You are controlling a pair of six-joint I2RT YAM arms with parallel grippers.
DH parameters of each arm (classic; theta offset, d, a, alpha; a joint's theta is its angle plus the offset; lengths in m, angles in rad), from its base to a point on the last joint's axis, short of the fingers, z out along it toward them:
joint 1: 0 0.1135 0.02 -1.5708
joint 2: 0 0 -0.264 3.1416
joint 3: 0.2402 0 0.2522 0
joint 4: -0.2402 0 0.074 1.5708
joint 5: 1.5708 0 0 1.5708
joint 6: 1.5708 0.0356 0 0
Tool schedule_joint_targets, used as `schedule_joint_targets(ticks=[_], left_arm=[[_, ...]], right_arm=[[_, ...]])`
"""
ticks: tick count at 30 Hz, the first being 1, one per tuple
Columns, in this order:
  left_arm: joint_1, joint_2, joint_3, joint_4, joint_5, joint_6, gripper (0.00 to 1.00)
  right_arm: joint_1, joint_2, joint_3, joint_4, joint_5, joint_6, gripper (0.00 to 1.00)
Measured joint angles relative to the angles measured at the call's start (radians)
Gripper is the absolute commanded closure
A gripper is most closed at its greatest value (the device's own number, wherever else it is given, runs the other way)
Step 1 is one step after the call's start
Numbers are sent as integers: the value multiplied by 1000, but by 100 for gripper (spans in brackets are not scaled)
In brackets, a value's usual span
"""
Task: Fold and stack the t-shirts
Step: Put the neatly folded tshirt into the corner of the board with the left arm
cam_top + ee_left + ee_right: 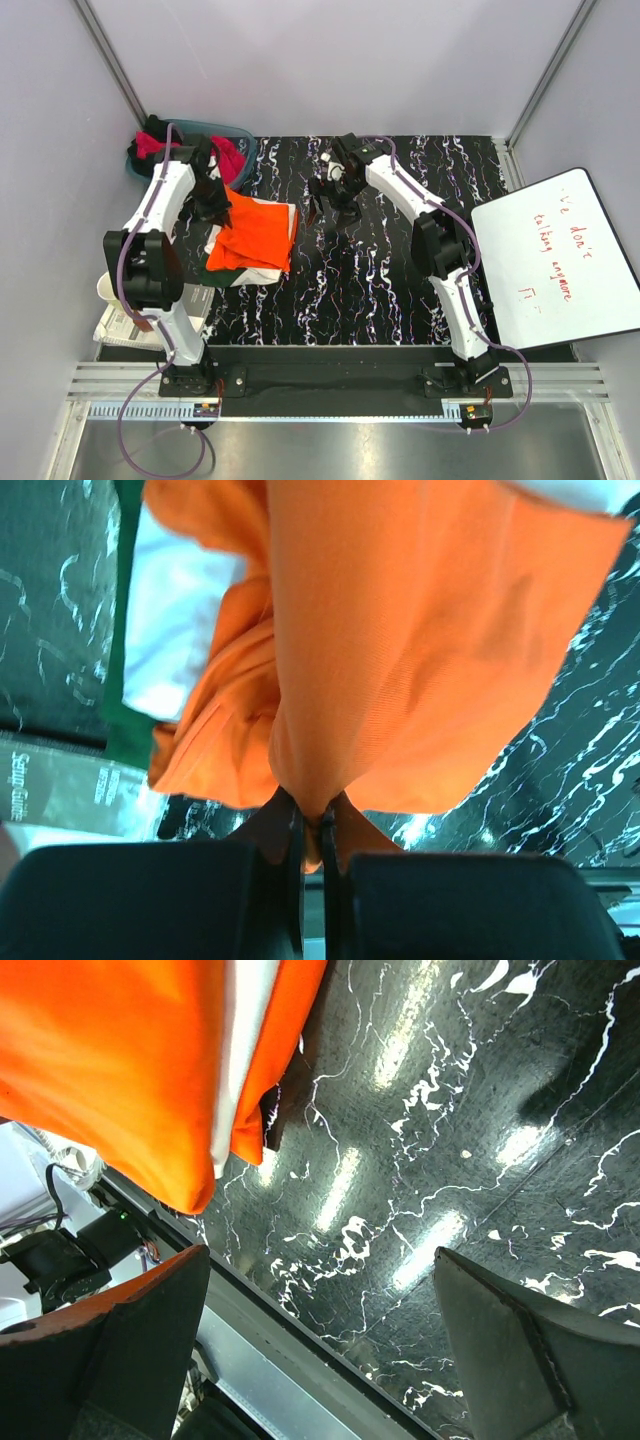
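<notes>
One bright orange t-shirt [255, 235] lies bunched on the table [400, 280], and a gathered fold at its edge sits right between the tips of the left tool [313, 825]. That tool is clenched on the fold: its two dark fingers [290, 880] stand almost together with only a thin ridge of orange cloth between them. From the pinch the shirt spreads away ahead of the tool in a broad smooth panel, with a crumpled roll of the same cloth to one side of it. Under the orange shirt, further out from the left tool, a white t-shirt [175, 630] shows, and a dark green cloth [125, 630] edges that. Both peek out at the near side of the pile in the top view.

The right tool [325, 205] hangs over bare table just beside the pile. The orange shirt is ahead of its left finger, apart from it. Its jaws are spread wide and nothing is between them.

Beyond the left tool, at the far left corner of the table, a teal basket [240, 133] holds a magenta-pink t-shirt [228, 155] and a black t-shirt [155, 125]. Well off to the right tool's outer side, a white board [555, 260] with red handwriting overhangs the table's right edge.
</notes>
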State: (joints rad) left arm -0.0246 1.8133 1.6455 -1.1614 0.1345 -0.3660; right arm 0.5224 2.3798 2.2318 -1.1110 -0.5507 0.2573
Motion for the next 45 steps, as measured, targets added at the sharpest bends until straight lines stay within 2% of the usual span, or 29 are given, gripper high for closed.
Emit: schedule_joint_targets(ticks=[6,7,8,9,10,11,13,17,20,21,22,23,24,25,29,34,38,45], left_arm=[[31,-5,-84,-19,-13,-2,98],[39,-5,-106,-19,-16,-2,95],[47,-5,-126,-19,-20,-5,74],[56,-5,-145,-19,-26,-9,62],[64,-5,-158,-21,-33,-8,57],[71,-5,-166,-25,-39,-11,44],[80,-5,-167,-30,-47,-13,2],[85,-20,-143,-33,-84,-17,1],[85,-91,-125,-1,-93,-9,1],[84,-127,-125,18,-87,-6,4],[84,-164,-125,37,-73,-3,17],[84,-202,-130,63,-52,-2,33],[84,-230,-135,83,-28,-3,64],[84,-262,-148,116,16,-5,100],[77,-298,-246,245,225,-18,100],[47,-158,-389,394,485,-64,100],[29,-62,-438,499,655,-111,100],[5,-8,-457,756,900,-248,100]], right_arm=[[0,0,-11,0,0,-2,0],[0,0,-12,0,0,-3,0],[0,0,-13,0,0,-4,0],[0,0,-15,0,0,-5,0],[0,0,-17,0,0,-6,0],[0,0,-19,0,0,-7,0],[0,0,-24,0,0,-9,0],[0,0,-40,5,0,-16,0],[0,0,-57,8,1,-19,0],[0,0,-62,8,1,-21,0],[0,0,-67,9,1,-23,0],[0,0,-72,10,1,-23,0],[0,0,-76,10,2,-24,0],[0,0,-78,11,3,-24,0],[-8,0,-80,18,0,-23,0],[-42,0,-82,35,-17,-14,0],[-68,0,-84,48,-19,-8,0],[-76,-4,-151,75,-19,1,0]])
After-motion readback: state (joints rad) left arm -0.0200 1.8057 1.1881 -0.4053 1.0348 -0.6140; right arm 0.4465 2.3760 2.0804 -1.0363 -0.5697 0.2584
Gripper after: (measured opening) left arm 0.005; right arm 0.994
